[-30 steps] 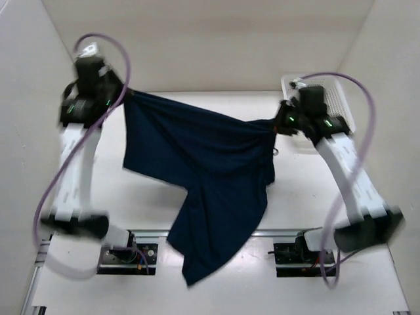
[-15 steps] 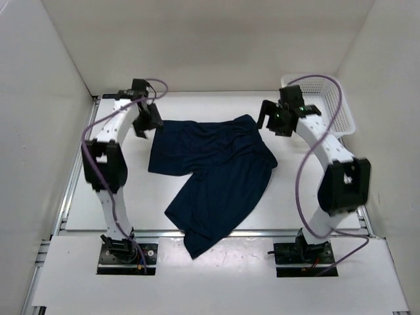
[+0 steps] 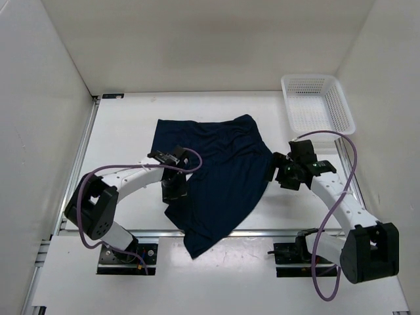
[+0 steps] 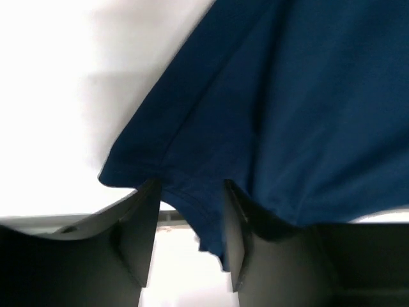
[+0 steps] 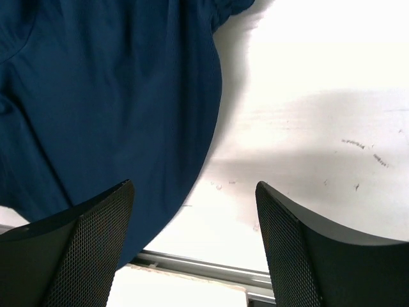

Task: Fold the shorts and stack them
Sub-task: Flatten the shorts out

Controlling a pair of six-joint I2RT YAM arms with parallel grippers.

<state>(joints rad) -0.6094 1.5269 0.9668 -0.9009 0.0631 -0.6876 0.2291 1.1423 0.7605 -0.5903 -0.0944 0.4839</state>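
The shorts point(image 3: 216, 164) lie unfolded on the white table point(image 3: 118, 131), roughly centred, waistband toward the far side. One leg runs diagonally toward the arms and overhangs the near edge. The left gripper point(image 3: 174, 189) sits low at that leg's left border. In the left wrist view its fingers point(image 4: 137, 236) are spread on either side of the hem, with fabric in the gap but not yet pinched. The right gripper point(image 3: 279, 172) hovers over the garment's right border, its fingers point(image 5: 96, 243) wide apart astride the cloth's edge, holding nothing. Judged step: acquiring side grips for the first fold, with no fold made yet. The next move calls for closing on the hem at the left and for the right claw to shift inward onto cloth (it is over the edge, with one finger above cloth). After that, the overhanging leg can be drawn back onto the table. The surface is smooth and matte, with faint scuff marks point(image 5: 364, 147). Plain pale walls point(image 3: 197, 46) enclose three sides. A white mesh basket point(image 3: 318, 105) stands in the far right corner, well apart from the shorts.
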